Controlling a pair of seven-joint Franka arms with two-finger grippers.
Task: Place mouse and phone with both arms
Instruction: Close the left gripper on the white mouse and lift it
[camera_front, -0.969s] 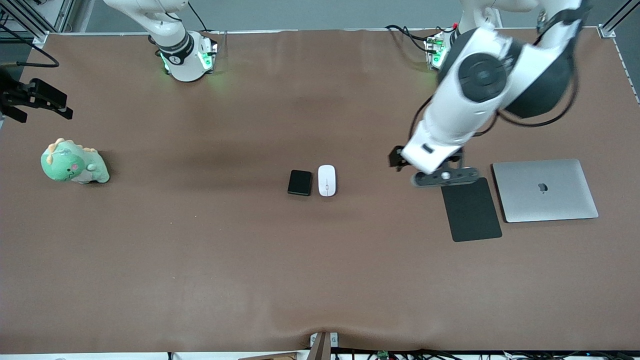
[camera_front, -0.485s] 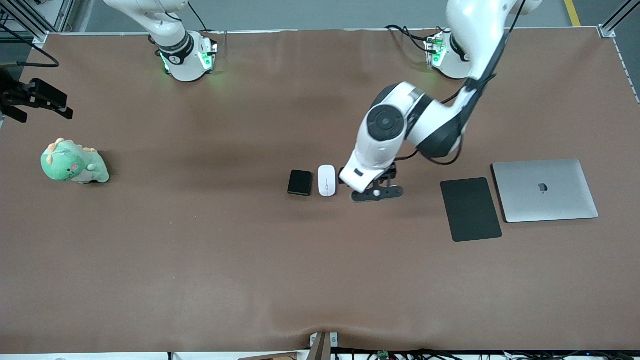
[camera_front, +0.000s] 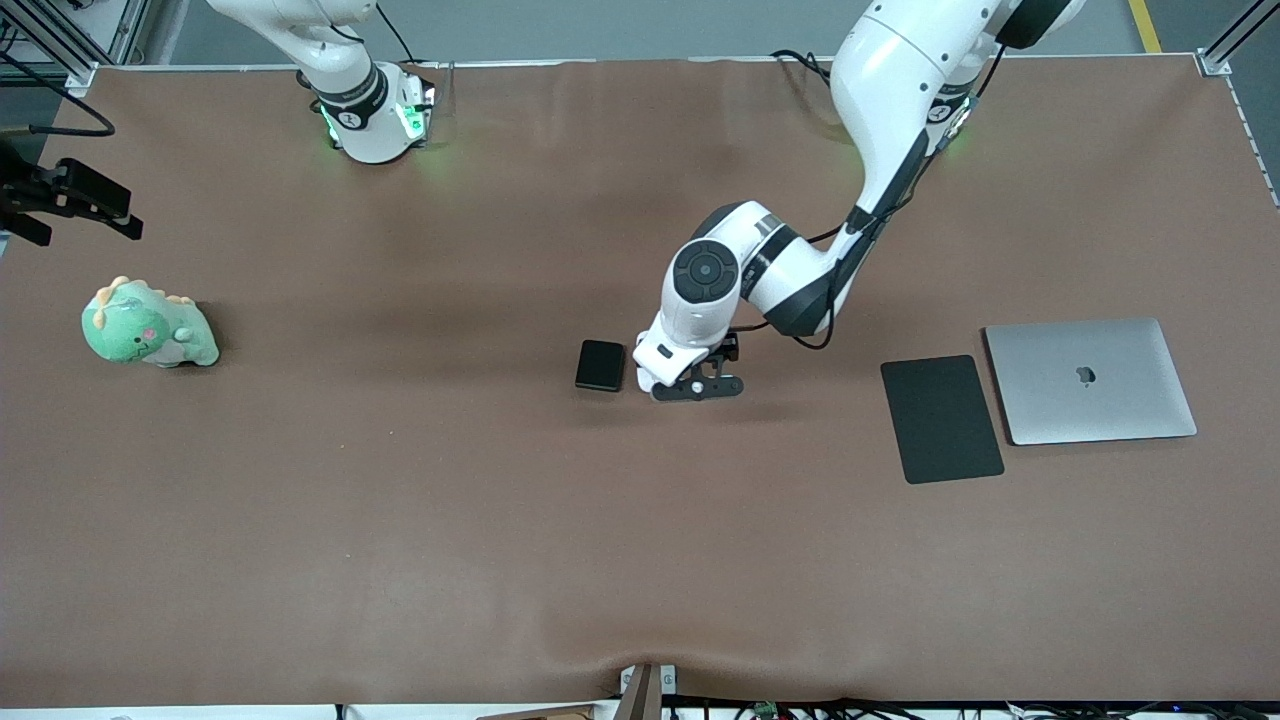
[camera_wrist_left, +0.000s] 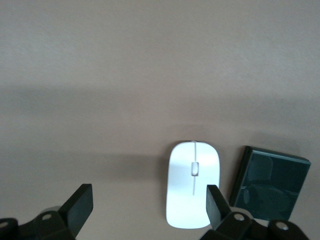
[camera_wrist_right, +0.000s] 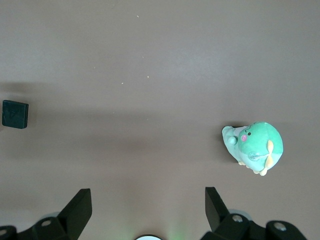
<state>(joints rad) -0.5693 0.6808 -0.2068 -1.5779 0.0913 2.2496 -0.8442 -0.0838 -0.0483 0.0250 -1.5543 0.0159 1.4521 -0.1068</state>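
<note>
Left wrist view shows my left end effector (camera_wrist_left: 146, 202) spread, the mouse (camera_wrist_left: 193, 177) lying lengthwise by one finger, off-centre, beside the phone (camera_wrist_left: 268, 183) mid-worktop (camera_front: 400, 520). Right end effector (camera_wrist_right: 145, 205) waits, spread.

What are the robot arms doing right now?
The left pincer hangs open over the small glossy white oval mouse, which lies on the brown table beside the small matte black rectangular phone. It holds nothing yet. The right pincer waits, open, near the green plush dinosaur. A black mouse pad and a silver laptop lie toward the left arm's end.
</note>
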